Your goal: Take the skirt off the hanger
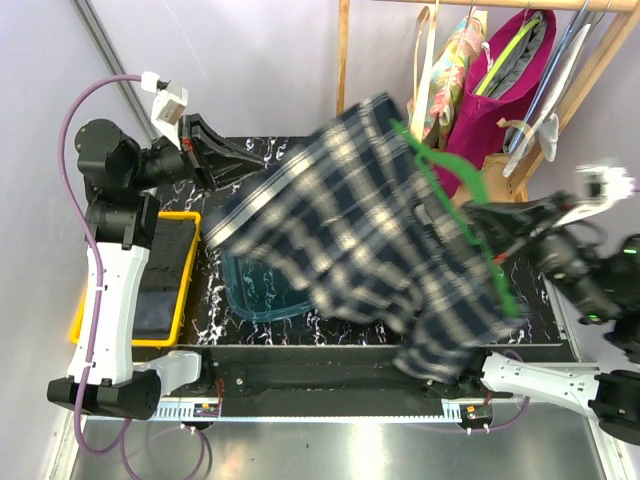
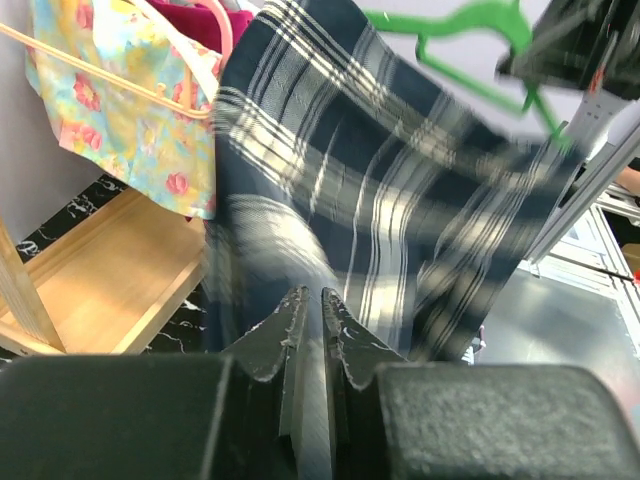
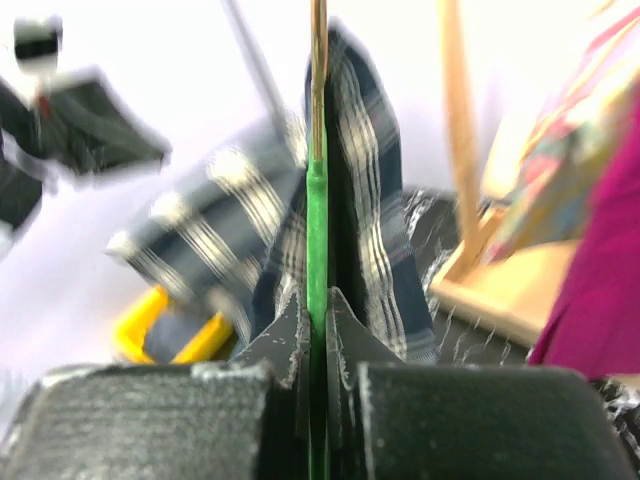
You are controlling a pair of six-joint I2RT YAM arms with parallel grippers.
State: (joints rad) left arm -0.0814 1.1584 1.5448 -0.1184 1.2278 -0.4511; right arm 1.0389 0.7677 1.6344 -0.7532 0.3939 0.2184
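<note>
one skirt (image 1: pixel 350 230), one green hanger (image 3: pixel 317 220), two pincers: left pincer (image 2: pixel 307 300) shut but empty near the skirt, right pincer (image 3: pixel 317 300) clamped on the hanger, above the desk (image 1: pixel 300 325).

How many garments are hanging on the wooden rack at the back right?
2: a floral yellow-pink garment on the left and a plain magenta garment beside it on the right. More may be hidden behind them.

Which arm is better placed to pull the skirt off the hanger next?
Left. The left claw is empty but close to the skirt and can draw the fabric away, while the right claw is clamped on the green hanger and should hold it steady.
</note>
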